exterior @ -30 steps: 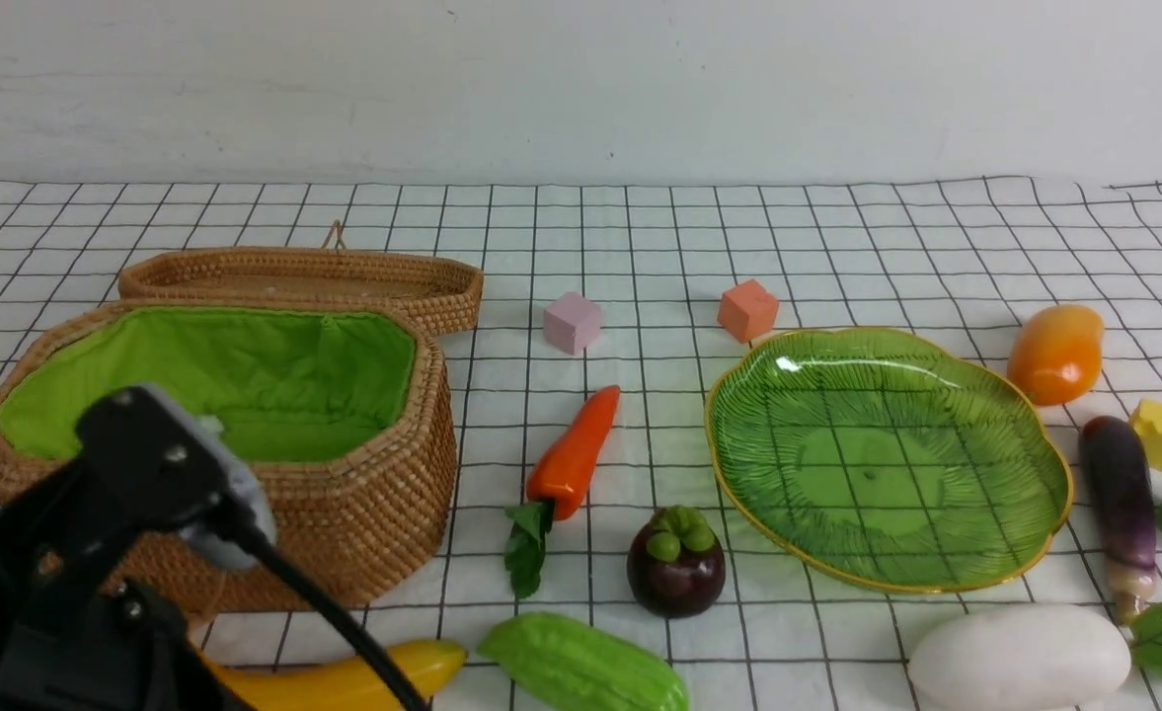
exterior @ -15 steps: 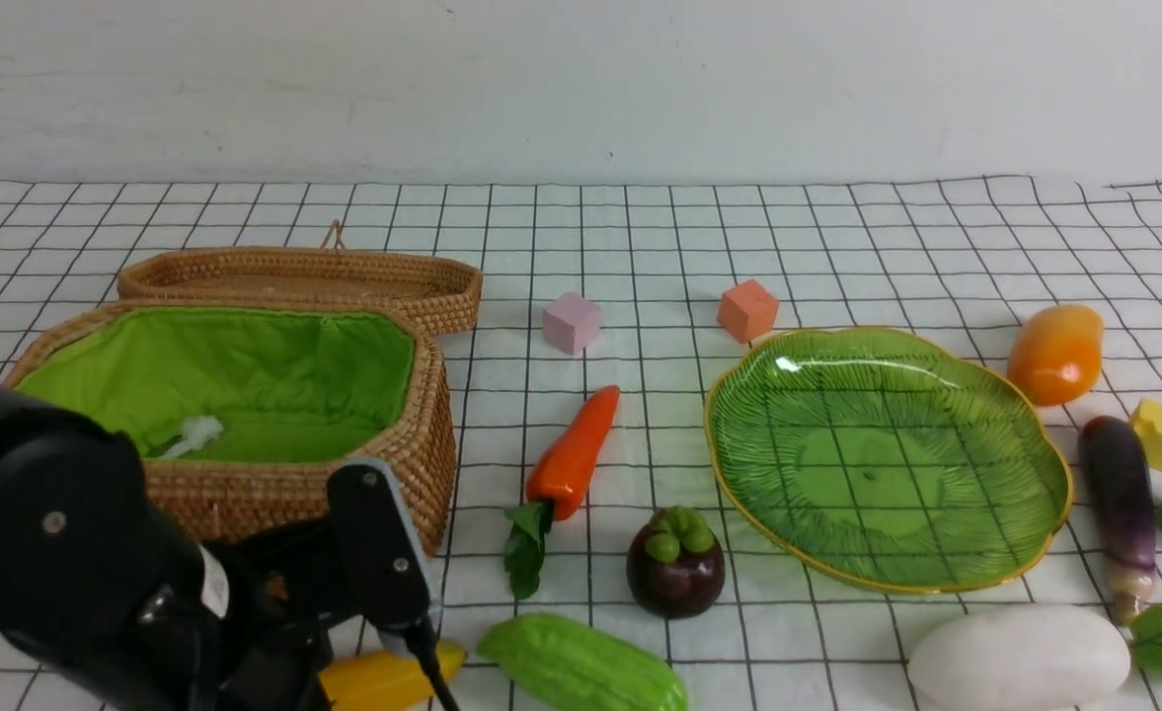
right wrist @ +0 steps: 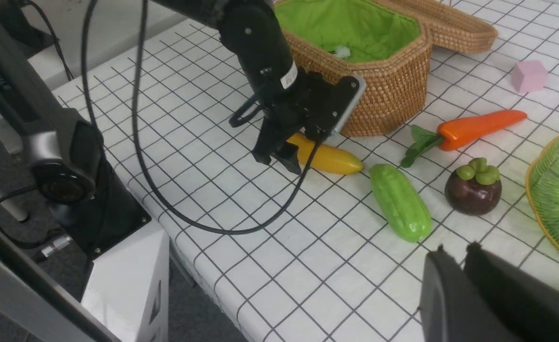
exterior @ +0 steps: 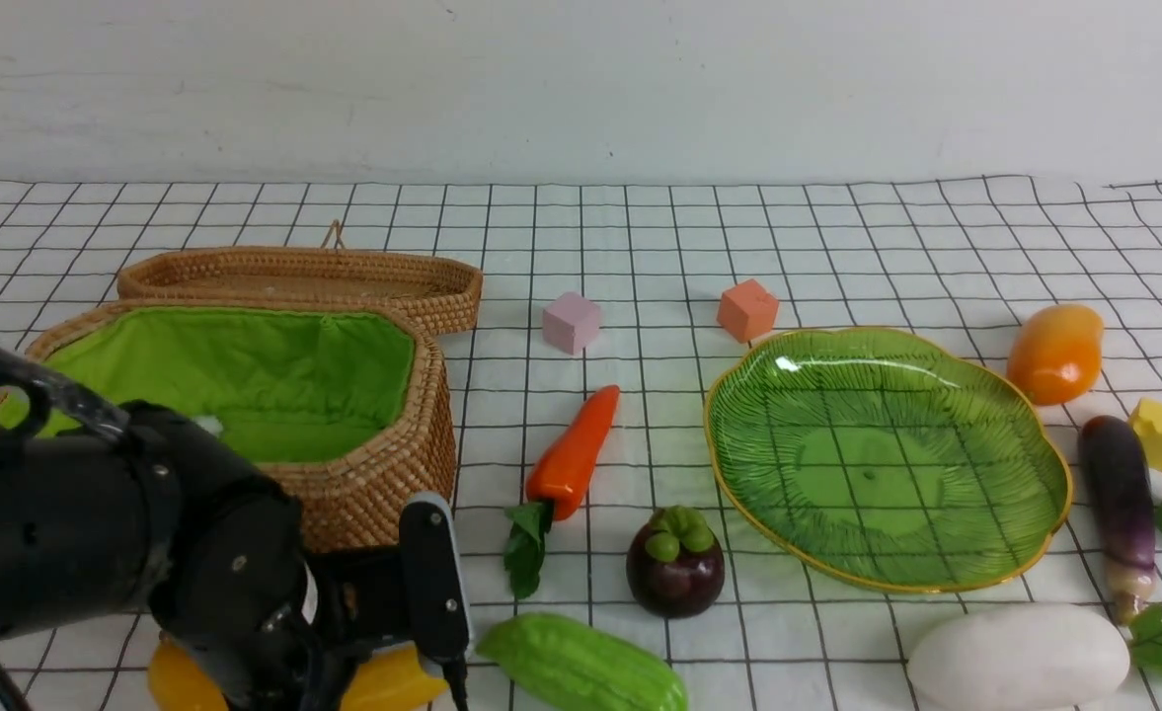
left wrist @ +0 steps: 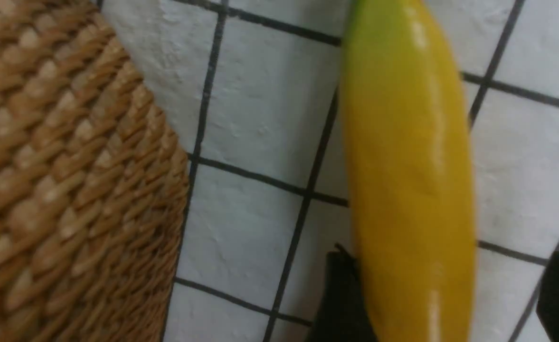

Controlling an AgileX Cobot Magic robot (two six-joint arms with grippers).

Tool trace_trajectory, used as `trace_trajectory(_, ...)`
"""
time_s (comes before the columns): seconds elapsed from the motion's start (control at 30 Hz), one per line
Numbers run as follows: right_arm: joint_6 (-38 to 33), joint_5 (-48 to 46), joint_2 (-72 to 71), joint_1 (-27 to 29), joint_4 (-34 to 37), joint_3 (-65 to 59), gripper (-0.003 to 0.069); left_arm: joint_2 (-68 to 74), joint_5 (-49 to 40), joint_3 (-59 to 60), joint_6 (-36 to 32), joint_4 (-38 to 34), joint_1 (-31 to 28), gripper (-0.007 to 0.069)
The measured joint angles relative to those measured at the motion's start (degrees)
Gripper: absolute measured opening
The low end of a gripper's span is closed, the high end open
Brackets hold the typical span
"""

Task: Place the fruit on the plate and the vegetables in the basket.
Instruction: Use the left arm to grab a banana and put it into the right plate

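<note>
Beside the near side of the woven basket [exterior: 373, 494], a yellow banana [left wrist: 412, 190] lay on the grid-marked cloth [left wrist: 251, 228], below the robot's left gripper [left wrist: 451, 259], whose fingers stood spread and had closed on nothing. The banana's long axis ran between the two fingers, crossing the line from one tip to the other, an alignment that appeared to suit a grasp around its middle. The fruit was not centred: one finger was right beside it, perhaps touching, while the other stood apart across a strip of bare cloth. A small shift toward the nearer finger's side looked advisable before closing, lest that finger push or roll the fruit.

The left arm [exterior: 215, 533] was the nearer of the two to the banana. The right gripper [right wrist: 457, 249] was well apart from it, its fingertips close together with nothing seen between them; whether they were fully closed could not be told.

Seen from the front, the banana stretched roughly left to right, its right end near the ridged green gourd [exterior: 585, 662]. Its destination, the green plate [exterior: 872, 474], sat bare on the right, beyond the mangosteen [exterior: 676, 568].
</note>
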State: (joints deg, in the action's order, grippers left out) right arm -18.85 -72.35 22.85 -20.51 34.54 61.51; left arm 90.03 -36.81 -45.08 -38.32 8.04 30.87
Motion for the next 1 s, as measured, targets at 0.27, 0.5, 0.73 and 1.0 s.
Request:
trace_trajectory(0.27, 0.00, 0.00, 0.00, 0.00, 3.64, 0.00, 0.0088, 2.99, -0.14, -0.06, 2.13, 0.75, 0.00, 0.0300)
trace_trajectory(0.5, 0.00, 0.00, 0.00, 0.00, 3.89, 0.00, 0.0090, -1.08, -5.23, -0.06, 6.94, 0.56, 1.53, 0.0305)
trace_trajectory(0.73, 0.00, 0.00, 0.00, 0.00, 3.40, 0.00, 0.0102, -13.52, -12.27, -1.07, 12.65, -0.85, 10.12, 0.0305)
trace_trajectory(1.0, 10.97, 5.64, 0.00, 0.00, -10.98, 0.00, 0.0103, -10.10, -4.78, -19.27, 11.08, -1.42, 17.51, 0.0305)
